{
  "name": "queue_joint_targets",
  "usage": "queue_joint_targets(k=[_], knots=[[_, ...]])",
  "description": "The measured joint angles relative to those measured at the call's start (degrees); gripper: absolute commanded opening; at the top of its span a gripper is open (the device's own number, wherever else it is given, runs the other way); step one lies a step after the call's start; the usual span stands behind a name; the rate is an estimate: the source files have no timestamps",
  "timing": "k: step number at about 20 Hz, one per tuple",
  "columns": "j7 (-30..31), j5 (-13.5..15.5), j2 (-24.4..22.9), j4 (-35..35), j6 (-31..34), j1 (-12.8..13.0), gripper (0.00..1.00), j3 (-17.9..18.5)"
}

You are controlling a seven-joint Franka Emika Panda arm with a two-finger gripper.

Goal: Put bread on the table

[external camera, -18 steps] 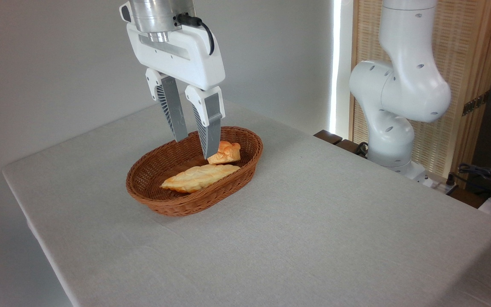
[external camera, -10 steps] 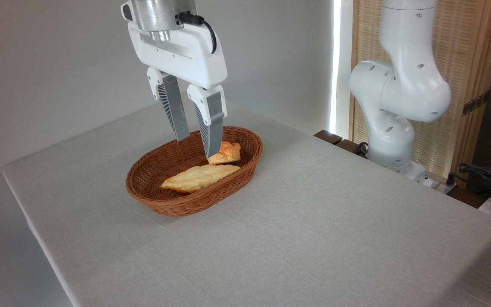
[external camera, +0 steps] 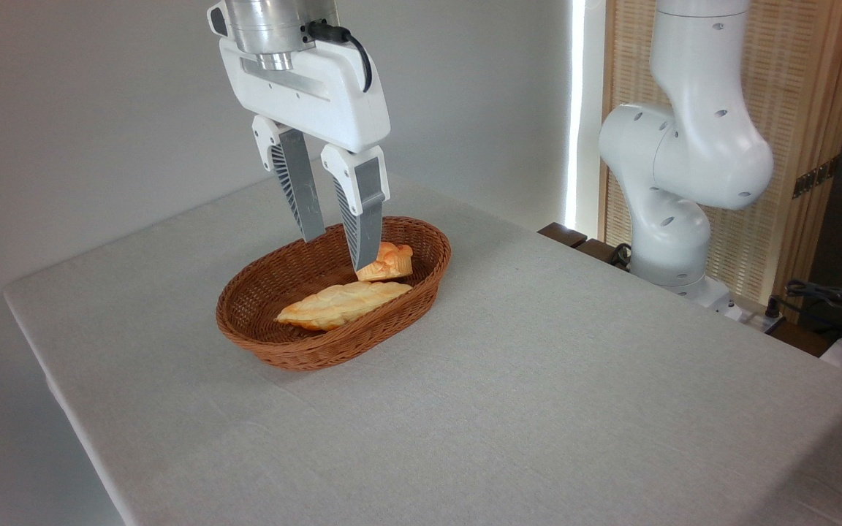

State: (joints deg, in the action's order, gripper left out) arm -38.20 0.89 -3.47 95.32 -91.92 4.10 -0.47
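The bread [external camera: 343, 302], a long flat braided loaf of pale golden colour, lies inside the brown wicker basket [external camera: 267, 347] on the grey-beige table [external camera: 538, 380]. My gripper [external camera: 337, 253] hangs open over the basket's back half, fingertips well above the rim level and a little behind the loaf. Nothing is between its fingers. The right finger [external camera: 362, 219] partly covers a small orange bun [external camera: 389, 261] at the basket's far end.
The arm's white base [external camera: 673, 204] stands at the table's right back edge. Cables and dark gear [external camera: 830, 299] lie beyond the right edge. A wooden slatted screen [external camera: 816, 109] stands behind.
The gripper rose slightly and shifted a touch to the right over the first half second, then held still. The bread, bun and basket have not moved.
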Motion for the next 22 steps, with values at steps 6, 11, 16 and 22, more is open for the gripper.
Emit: queue_joint_targets(k=[6,11,16,22], knots=[[0.0,0.0,0.0,0.0,0.0,0.0,1.0,0.0],[0.0,0.0,0.0,0.0,0.0,0.1,1.0,-0.4],[0.0,0.0,0.0,0.3,0.1,0.5,1.0,-0.6],[0.0,0.0,-0.5,2.2,0.1,2.8,1.0,-0.8]])
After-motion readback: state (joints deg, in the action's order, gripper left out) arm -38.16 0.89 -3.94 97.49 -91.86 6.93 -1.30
